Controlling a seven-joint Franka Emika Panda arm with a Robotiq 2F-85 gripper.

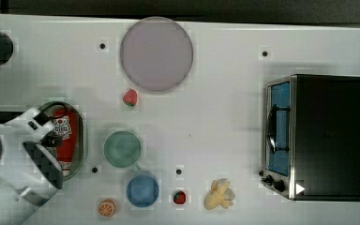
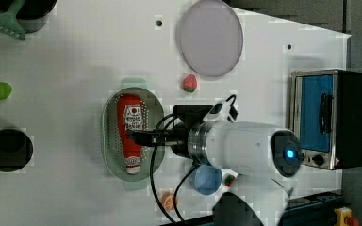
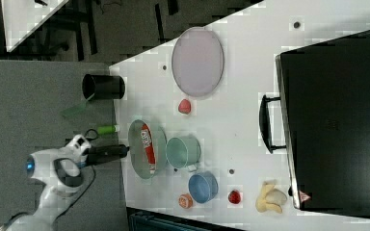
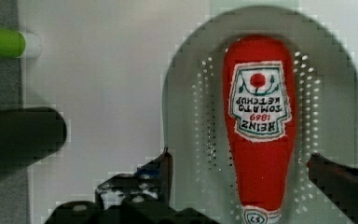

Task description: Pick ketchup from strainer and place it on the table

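Ketchup [image 4: 260, 140] lies flat in the strainer [image 4: 186, 93], lengthwise along it, label up, white cap toward the end nearest the pincer [image 4: 240, 172]. Pincer stands wide: in the wrist view one dark finger [image 4: 161, 175] sits on one side of the bottle and the other finger on the far side, both apart from the red body, nothing held. In the top view the strainer [image 1: 80, 123] sits at the top view's left part of the white surface [image 1: 225, 117], partly covered by the white arm and its black cabling; the ketchup [image 1: 66, 136] shows beneath. In the left view the pincer [image 2: 141, 137] reaches in from the left view's right, over the bottle's middle. The fingers do not touch the strainer floor. Just beside the strainer, toward the top view's right, stands a green cup [image 1: 122, 149], with a blue cup [image 1: 142, 190] near it. A strawberry [image 1: 130, 97] lies between the strainer and the large grey-lilac plate [image 1: 156, 53]. A second strawberry [image 1: 179, 197], an orange slice [image 1: 107, 207] and a peeled banana [image 1: 220, 194] lie along the top view's lower edge. A toaster oven [image 1: 316, 136] stands well apart at the top view's right.
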